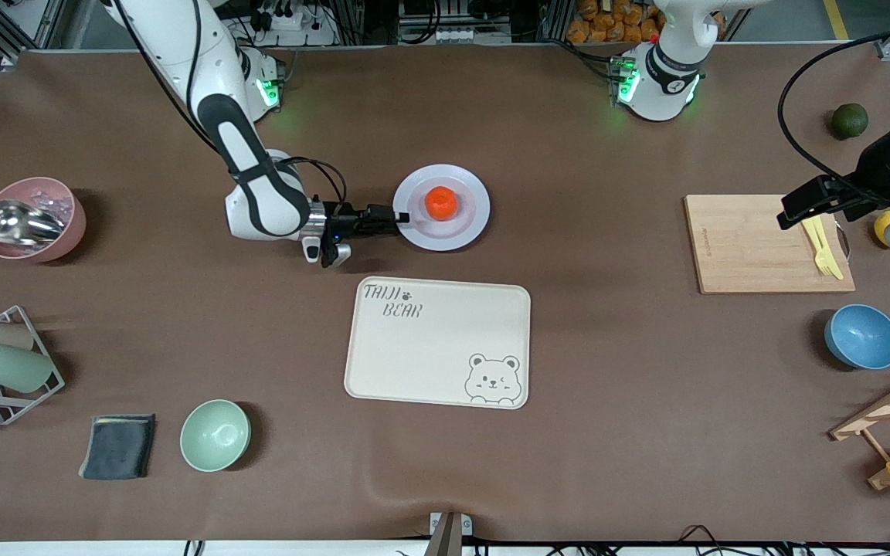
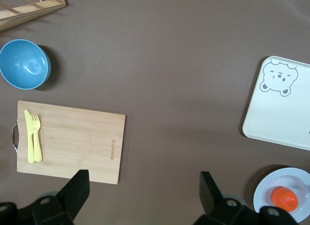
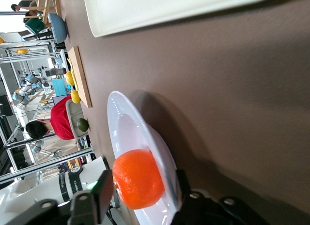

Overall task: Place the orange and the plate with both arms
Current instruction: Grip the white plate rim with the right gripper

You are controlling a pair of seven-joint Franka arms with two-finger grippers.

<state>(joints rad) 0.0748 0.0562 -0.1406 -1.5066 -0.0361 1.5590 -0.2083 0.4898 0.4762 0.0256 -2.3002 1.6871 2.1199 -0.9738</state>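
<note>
Orange (image 1: 440,202) sits mid-plate (image 1: 467,229), just ahead of right gripper (image 1: 400,218), whose jaws are closing on the plate's rim. Tray (image 1: 437,341) lies close alongside. Left gripper (image 2: 143,193) waits spread wide, empty, over board (image 1: 754,247), well apart.

The plate (image 1: 442,207), round, pale lavender-white with a wide rim and a shallow sunken centre, lies flat near the middle of the table's length, closer to the edge where the robots' bases stand than to the front camera's edge. The orange (image 1: 441,202), small, round and orange-red, sits upright in the plate's centre.
</note>
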